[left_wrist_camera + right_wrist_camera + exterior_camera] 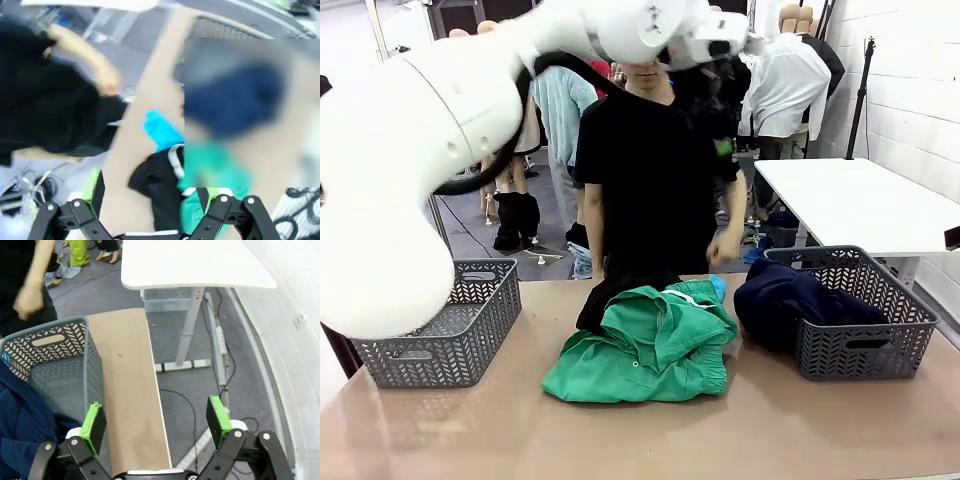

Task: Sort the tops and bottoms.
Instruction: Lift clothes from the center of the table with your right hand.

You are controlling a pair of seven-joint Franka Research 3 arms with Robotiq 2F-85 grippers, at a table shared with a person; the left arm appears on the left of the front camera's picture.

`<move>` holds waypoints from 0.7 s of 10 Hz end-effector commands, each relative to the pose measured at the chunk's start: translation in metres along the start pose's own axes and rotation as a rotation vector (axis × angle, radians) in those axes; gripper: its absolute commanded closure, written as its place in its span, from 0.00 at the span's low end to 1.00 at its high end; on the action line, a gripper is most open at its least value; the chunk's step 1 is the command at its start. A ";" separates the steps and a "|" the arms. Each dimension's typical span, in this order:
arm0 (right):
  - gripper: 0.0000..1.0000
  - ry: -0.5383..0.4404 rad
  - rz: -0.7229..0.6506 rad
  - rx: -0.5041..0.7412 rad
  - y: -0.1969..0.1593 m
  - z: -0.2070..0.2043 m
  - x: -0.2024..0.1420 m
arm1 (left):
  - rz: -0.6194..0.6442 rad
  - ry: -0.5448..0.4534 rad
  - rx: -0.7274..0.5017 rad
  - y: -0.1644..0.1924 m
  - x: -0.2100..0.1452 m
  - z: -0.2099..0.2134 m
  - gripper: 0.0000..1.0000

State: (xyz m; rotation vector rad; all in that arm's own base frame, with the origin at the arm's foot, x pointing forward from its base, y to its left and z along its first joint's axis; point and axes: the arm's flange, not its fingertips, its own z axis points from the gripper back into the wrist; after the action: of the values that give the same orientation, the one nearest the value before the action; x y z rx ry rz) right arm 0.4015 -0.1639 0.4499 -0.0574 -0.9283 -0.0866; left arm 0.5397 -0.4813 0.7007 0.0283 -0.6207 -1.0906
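Navy bottoms [790, 300] lie in basket [880, 350], apparently sorted; green shorts [650, 350] wait at its 9 o'clock. Left fingers [93, 186] and right fingers [93, 422] spread wide, empty.

Emerald green bottoms [645, 350], thin white trim at waistband. Black bottoms [603, 300]. Bright sky-blue top [718, 288]. Dark navy bottoms [785, 300]. Grey left basket [470, 340] and grey right basket [880, 350], herringbone cut-out pattern on walls. Light tan counter [770, 430]. Glossy white arm [420, 150]. Black left end effector [149, 192], green pads [94, 186]. Black right end effector [155, 421], green pads [93, 422]. Person's black shirt [650, 170]. White table [860, 200] behind.
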 end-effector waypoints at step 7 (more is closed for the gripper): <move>0.00 0.004 0.003 -0.002 0.001 0.002 0.000 | 0.924 -0.029 0.442 0.031 -0.448 0.070 0.06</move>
State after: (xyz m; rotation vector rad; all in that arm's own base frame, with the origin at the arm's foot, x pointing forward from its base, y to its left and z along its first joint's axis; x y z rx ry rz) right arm 0.4014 -0.1642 0.4500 -0.0578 -0.9284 -0.0872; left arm 0.5832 -0.2130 0.8452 0.1090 -0.7832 -0.1319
